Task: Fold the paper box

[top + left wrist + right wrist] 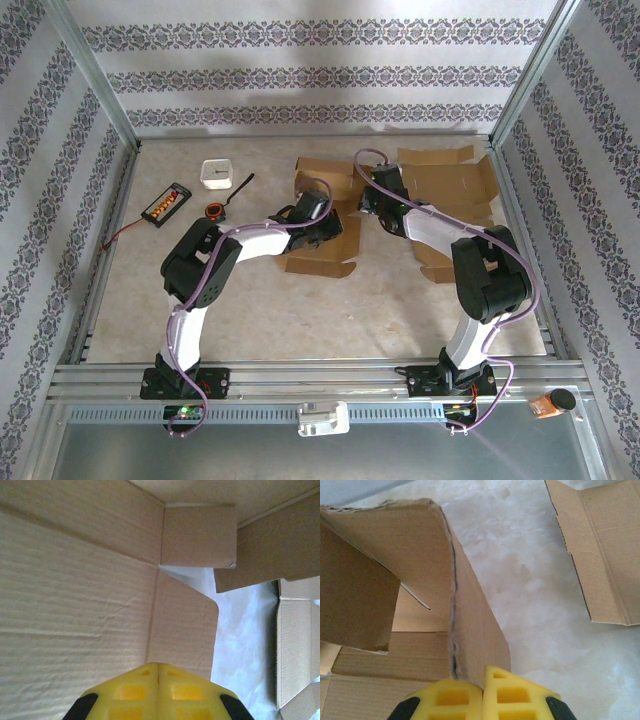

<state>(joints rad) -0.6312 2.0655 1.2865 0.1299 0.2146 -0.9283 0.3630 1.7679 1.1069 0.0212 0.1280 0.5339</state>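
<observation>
Right claw (483, 692) pinches a raised wall (475, 615) of the box (318, 263); left claw (158, 685), closed, moves over it; best fold slowly along the crease (453, 630)

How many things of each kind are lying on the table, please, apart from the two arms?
Cardboard box blanks: 2
White square tub: 1
Black case of orange cells: 1
Black-and-orange ring: 1
Black stick: 1
Total: 6
</observation>
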